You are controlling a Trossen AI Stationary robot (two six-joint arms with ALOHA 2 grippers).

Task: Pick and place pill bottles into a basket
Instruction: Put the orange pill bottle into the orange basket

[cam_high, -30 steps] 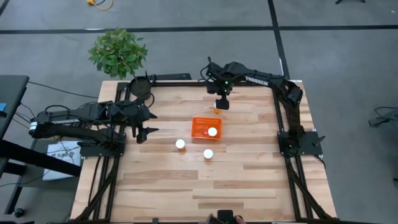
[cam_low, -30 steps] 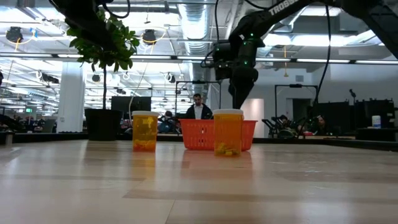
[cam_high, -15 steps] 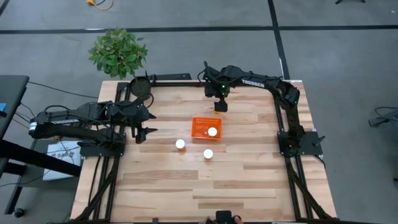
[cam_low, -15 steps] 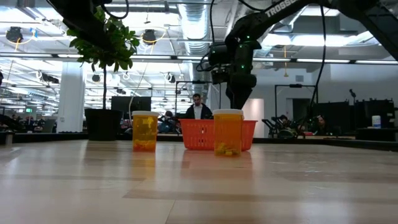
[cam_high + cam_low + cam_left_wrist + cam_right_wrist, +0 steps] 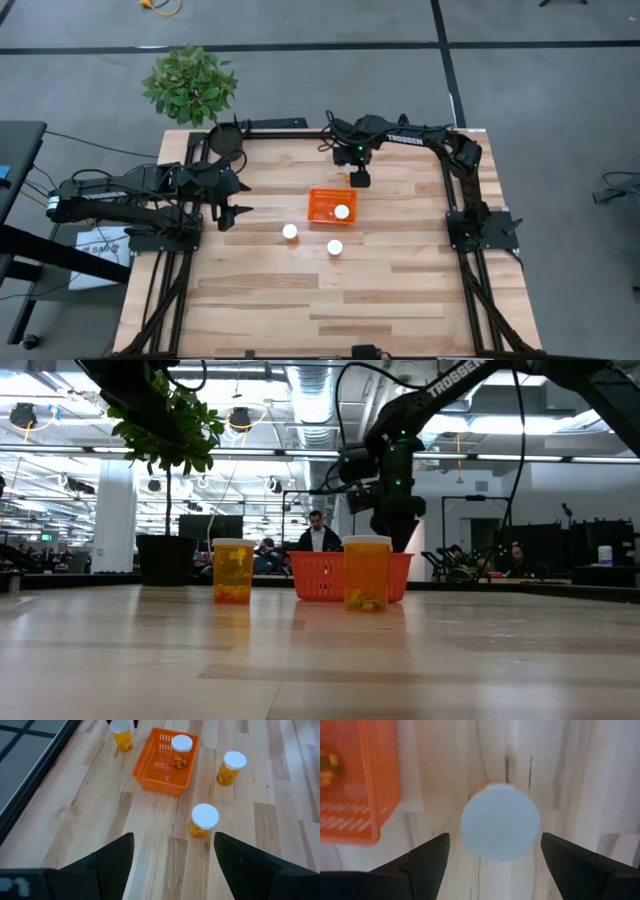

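The orange basket (image 5: 328,206) stands mid-table with one white-capped pill bottle (image 5: 342,211) upright inside it. Two more bottles (image 5: 290,231) (image 5: 334,246) stand upright on the table near its front. A fourth bottle (image 5: 500,822) stands on the table just behind the basket's far right corner; it also shows in the left wrist view (image 5: 122,736). My right gripper (image 5: 358,179) hangs over this bottle, pointing down, open, with one finger on either side of the cap and gaps between. My left gripper (image 5: 236,212) is open and empty over the table's left part.
A leafy plant (image 5: 190,84) and a black pot (image 5: 227,140) stand at the far left corner. Bare wood lies along the near half of the table (image 5: 330,300). People and room fittings show beyond the table in the low view.
My right gripper has come down over the bottle behind the basket, shifting a little toward the table's near edge. The bottles and the basket have stayed put.
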